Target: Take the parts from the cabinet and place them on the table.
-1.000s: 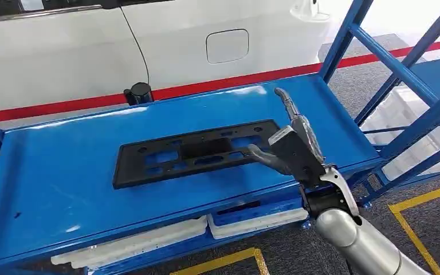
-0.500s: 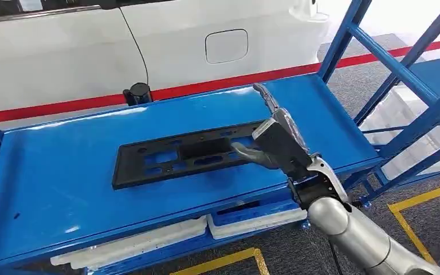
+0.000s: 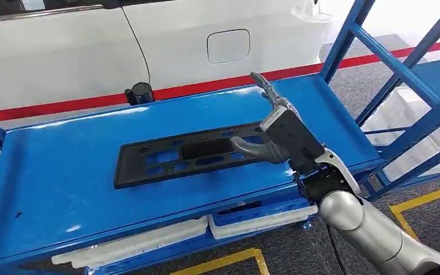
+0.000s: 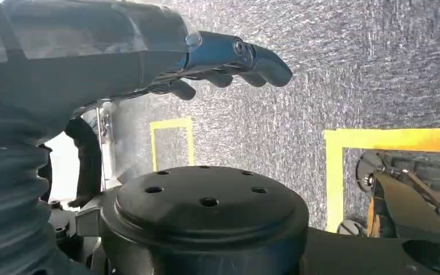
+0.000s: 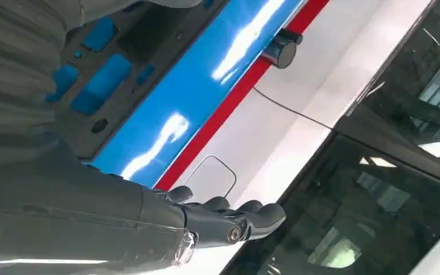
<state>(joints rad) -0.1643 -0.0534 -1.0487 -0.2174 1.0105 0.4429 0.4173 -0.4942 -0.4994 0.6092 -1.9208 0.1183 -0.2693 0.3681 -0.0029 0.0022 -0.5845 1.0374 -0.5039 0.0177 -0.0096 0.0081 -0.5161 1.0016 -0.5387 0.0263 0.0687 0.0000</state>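
The black part (image 3: 192,153) lies flat on the blue table (image 3: 63,177), and the right hand (image 3: 281,137) hovers at its end with fingers spread and holding nothing, so it should lift straight up and not bump the part.

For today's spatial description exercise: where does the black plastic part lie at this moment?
In the head view the black plastic part lies flat mid-table on the blue table, its right end under the right hand.

Black part (image 3: 192,154) on glossy blue table (image 3: 63,183). Grey right hand (image 3: 281,140), silver arm (image 3: 372,235). White car (image 3: 149,46) far; red floor stripe (image 3: 206,86); yellow floor lines (image 3: 412,223) near right.
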